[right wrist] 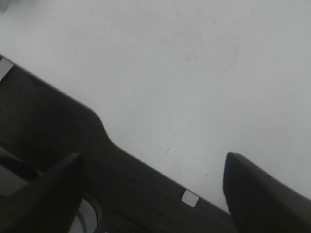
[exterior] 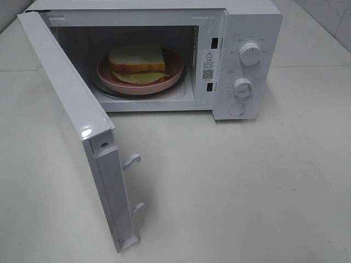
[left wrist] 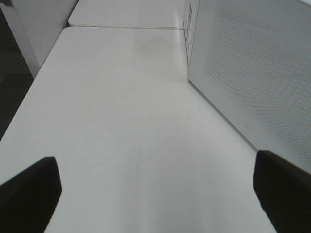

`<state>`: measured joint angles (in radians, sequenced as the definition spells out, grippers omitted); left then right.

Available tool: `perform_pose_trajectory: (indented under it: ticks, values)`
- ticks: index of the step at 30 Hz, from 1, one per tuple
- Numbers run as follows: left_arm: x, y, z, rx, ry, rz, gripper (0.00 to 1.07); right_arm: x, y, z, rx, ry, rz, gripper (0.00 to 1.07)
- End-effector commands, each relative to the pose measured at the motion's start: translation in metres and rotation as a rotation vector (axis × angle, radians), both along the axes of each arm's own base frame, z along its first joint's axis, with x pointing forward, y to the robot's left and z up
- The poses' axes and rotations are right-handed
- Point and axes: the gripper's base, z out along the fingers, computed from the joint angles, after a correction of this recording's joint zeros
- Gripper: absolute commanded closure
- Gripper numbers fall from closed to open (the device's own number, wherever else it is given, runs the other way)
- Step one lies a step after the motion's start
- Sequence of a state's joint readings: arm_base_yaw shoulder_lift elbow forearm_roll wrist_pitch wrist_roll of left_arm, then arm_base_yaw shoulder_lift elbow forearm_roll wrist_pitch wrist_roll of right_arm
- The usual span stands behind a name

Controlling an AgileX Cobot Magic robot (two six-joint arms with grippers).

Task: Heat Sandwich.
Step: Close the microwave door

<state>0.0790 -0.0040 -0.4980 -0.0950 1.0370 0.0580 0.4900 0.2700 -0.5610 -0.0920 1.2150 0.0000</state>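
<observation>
The sandwich (exterior: 137, 61), white bread with tan crust and pale yellow-green filling, lies on a round pink plate (exterior: 173, 76) inside the white microwave (exterior: 249, 22). The microwave's door (exterior: 71, 115) is swung wide open to the left. Neither gripper shows in the exterior high view. In the left wrist view my left gripper (left wrist: 155, 194) is open with nothing between its black fingertips (left wrist: 29, 194), well above the white table beside a dotted white panel of the microwave (left wrist: 252, 73). My right gripper (right wrist: 155, 189) is open and holds nothing, hanging over the table's edge.
Two knobs (exterior: 250, 53) and a round button sit on the microwave's right panel. Two latch hooks (exterior: 131, 160) stick out of the door's free edge. A second white table (left wrist: 126, 12) adjoins at the back. Dark floor (right wrist: 43, 126) lies beyond the table edge.
</observation>
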Motion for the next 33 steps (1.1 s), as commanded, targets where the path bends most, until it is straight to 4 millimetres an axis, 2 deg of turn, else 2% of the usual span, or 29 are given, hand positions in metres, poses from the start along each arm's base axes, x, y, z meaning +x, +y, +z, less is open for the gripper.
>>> perform_pose_trajectory:
  ticks: [1, 10, 18, 20, 33]
  values:
    - [-0.004, 0.000, -0.001, 0.003, -0.028, 0.001, 0.03, -0.014, -0.008, -0.003, 0.005, -0.017, -0.095, 0.31]
    - [-0.004, 0.000, -0.001, 0.003, -0.028, 0.001, 0.03, -0.030, -0.012, 0.001, 0.073, -0.216, -0.253, 0.31]
    - [-0.004, 0.000, -0.001, 0.003, -0.028, 0.001, 0.03, -0.033, -0.009, 0.001, 0.109, -0.361, -0.294, 0.31]
    - [-0.004, 0.000, -0.001, 0.003, -0.028, 0.001, 0.03, -0.031, -0.008, -0.004, 0.100, -0.403, -0.324, 0.31]
    - [-0.004, 0.000, -0.001, 0.002, -0.026, 0.001, 0.03, -0.031, -0.008, -0.004, 0.100, -0.406, -0.344, 0.31]
